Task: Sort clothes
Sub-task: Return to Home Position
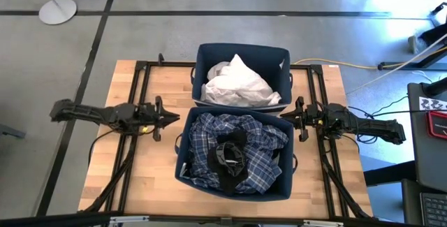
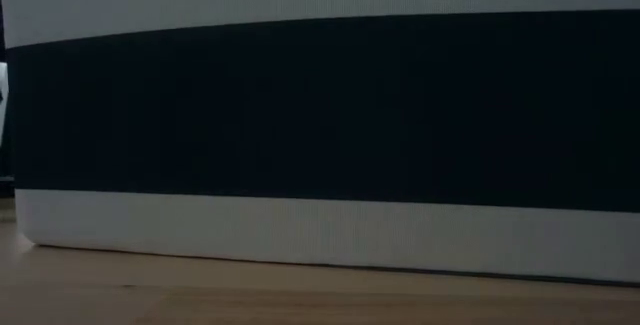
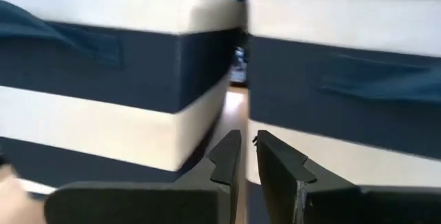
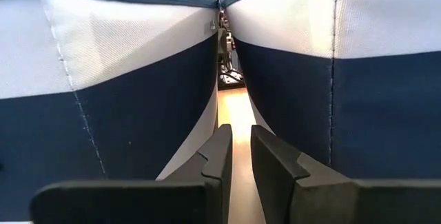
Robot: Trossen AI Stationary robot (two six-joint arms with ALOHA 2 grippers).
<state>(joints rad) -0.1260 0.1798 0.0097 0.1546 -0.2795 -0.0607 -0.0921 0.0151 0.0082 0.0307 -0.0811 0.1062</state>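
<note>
Two navy and white fabric bins stand mid-table, one behind the other. The far bin (image 1: 204, 58) holds white clothes (image 1: 237, 84). The near bin (image 1: 183, 150) holds a dark blue plaid garment (image 1: 262, 160) with a black garment (image 1: 230, 156) on top of it. My left gripper (image 1: 170, 119) is shut and empty, just left of the gap between the bins; it also shows in its wrist view (image 3: 248, 148). My right gripper (image 1: 292, 115) is shut and empty, just right of that gap, and shows in its wrist view (image 4: 240, 141). The other clothes are out of view.
The near bin's striped wall (image 2: 320, 115) fills the low view. Bare wooden table (image 1: 140, 178) lies to the left and right of the bins. A dark frame of bars (image 1: 136, 80) runs along both table sides under the arms.
</note>
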